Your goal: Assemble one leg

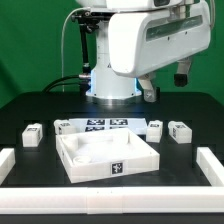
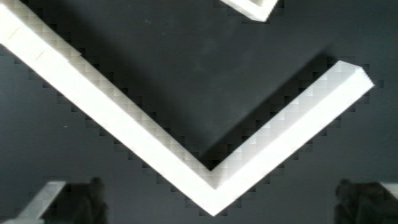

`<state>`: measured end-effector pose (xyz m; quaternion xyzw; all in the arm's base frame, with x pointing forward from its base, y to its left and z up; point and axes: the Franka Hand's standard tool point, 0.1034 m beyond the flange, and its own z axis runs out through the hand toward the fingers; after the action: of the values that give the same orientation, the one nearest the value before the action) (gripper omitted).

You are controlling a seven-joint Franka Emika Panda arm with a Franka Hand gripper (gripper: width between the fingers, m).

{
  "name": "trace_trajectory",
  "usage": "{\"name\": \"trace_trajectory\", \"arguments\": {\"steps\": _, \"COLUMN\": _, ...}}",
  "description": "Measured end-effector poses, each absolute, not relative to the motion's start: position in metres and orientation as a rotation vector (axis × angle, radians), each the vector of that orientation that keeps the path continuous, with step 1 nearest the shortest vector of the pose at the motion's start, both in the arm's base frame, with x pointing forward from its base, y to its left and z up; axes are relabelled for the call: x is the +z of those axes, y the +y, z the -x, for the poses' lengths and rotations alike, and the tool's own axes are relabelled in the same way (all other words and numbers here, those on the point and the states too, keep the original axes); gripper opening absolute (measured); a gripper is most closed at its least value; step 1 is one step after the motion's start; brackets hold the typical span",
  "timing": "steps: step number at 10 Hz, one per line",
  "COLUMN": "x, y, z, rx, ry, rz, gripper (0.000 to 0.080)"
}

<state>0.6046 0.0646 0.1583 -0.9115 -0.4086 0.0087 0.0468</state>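
Note:
In the exterior view several small white legs with tag markers lie on the black table: two at the left (image 1: 33, 135) (image 1: 62, 127) and two at the right (image 1: 154, 129) (image 1: 180, 131). The big white tray (image 1: 72, 163) sits in the middle, in front of them. My gripper (image 1: 148, 94) hangs high at the front right, holding nothing. In the wrist view its dark fingertips (image 2: 50, 200) stand far apart at the frame edge, so the gripper (image 2: 210, 205) is open and empty. No leg shows in the wrist view.
The marker board (image 1: 100, 125) lies behind the tray. A low white fence borders the table at the left (image 1: 6, 165), right (image 1: 210, 166) and front. The wrist view shows a white V-shaped wall corner (image 2: 107, 95) on the black table and another white corner (image 2: 258, 8).

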Motion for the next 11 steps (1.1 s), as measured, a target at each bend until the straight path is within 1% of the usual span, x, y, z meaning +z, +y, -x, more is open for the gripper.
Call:
{"name": "trace_trajectory", "arguments": {"steps": 2, "x": 0.157, "y": 0.064, "z": -0.604, "rx": 0.027, "ry": -1.246, "rz": 2.782, "gripper": 0.0650}}
{"name": "trace_trajectory", "arguments": {"steps": 3, "x": 0.151, "y": 0.059, "z": -0.601, "rx": -0.032, "ry": -1.311, "rz": 2.772, "gripper": 0.0650}}
{"name": "trace_trajectory", "arguments": {"steps": 4, "x": 0.144, "y": 0.054, "z": -0.590, "rx": -0.102, "ry": -1.449, "rz": 2.733, "gripper": 0.0650}}
{"name": "trace_trajectory", "arguments": {"steps": 5, "x": 0.136, "y": 0.051, "z": -0.580, "rx": -0.107, "ry": -1.581, "rz": 2.668, "gripper": 0.0650}}
{"name": "trace_trajectory", "arguments": {"steps": 7, "x": 0.121, "y": 0.049, "z": -0.576, "rx": -0.090, "ry": -1.741, "rz": 2.616, "gripper": 0.0650}}
{"name": "trace_trajectory", "arguments": {"steps": 8, "x": 0.118, "y": 0.045, "z": -0.571, "rx": -0.077, "ry": -1.732, "rz": 2.619, "gripper": 0.0650}}
{"name": "trace_trajectory", "arguments": {"steps": 11, "x": 0.118, "y": 0.045, "z": -0.572, "rx": -0.078, "ry": -1.729, "rz": 2.621, "gripper": 0.0650}}
